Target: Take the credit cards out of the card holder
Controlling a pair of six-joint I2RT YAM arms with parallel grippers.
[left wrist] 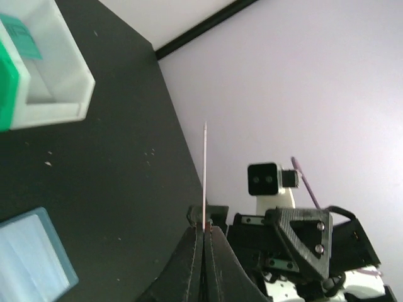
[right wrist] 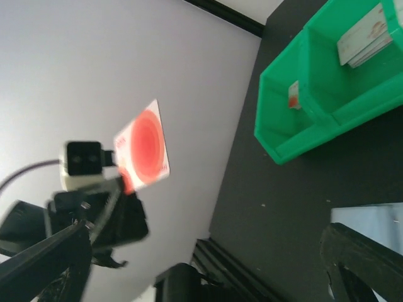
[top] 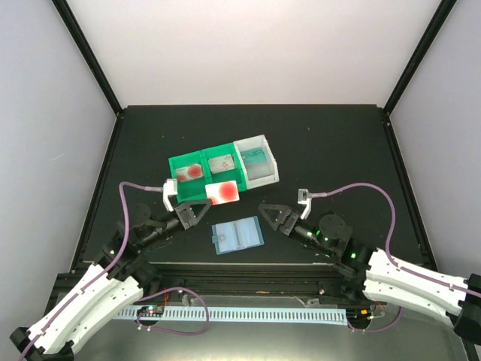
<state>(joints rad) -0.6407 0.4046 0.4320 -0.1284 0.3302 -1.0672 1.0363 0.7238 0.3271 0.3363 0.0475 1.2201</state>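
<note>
- Left gripper: jaws clamped on red-marked card. Pinch at one edge; rest of card projects past fingertips, clear of table.
- Left wrist view: card edge-on, straight, no visible bend.
- Right gripper: jaws wide apart, nothing between.
- Holder: flat on table, below and between both grippers. Pocket contents not discernible.
- Teal card: in white bin, well beyond both grippers.
- Handling (judgement): card light, thin, stiff, slick-faced. Grip flat faces near edge; avoid twist, card may slip.

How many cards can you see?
More than 4: red-circle card in the left fingers; left-compartment card and middle-compartment stack of cards in the green bin; teal card in the white bin. More may hide underneath.
</note>
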